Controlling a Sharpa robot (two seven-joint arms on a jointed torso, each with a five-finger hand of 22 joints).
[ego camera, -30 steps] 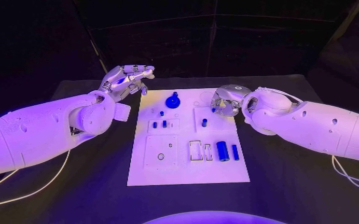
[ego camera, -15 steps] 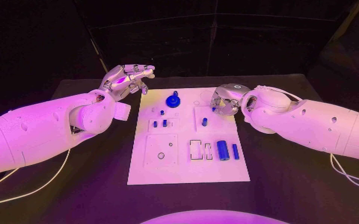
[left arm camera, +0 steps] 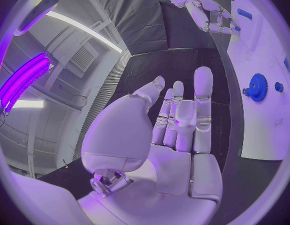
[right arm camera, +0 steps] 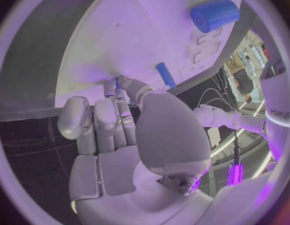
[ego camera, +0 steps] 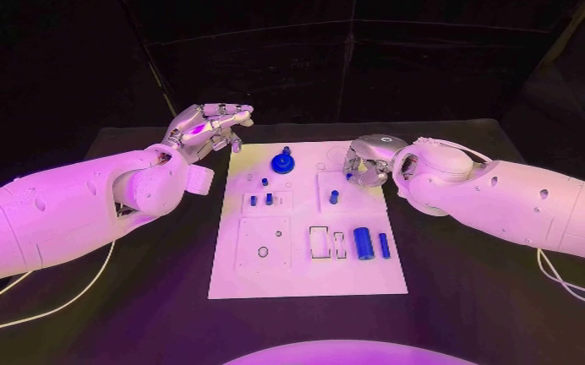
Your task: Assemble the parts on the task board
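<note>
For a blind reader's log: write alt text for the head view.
A white rectangular task board lies mid-table, bearing small blue parts, among them a round blue gear. The silver right hand reaches down over its far right corner; the silver left hand hovers raised beyond its far left corner.

The white rectangular task board [ego camera: 305, 276] lies in the middle of the black table [ego camera: 475, 297]. On it, the blue toothed gear [ego camera: 283, 163] sits toward the far edge, while the thick blue cylinder [ego camera: 363, 243] and thin blue pin [ego camera: 384, 247] lie side by side at the near right.
</note>
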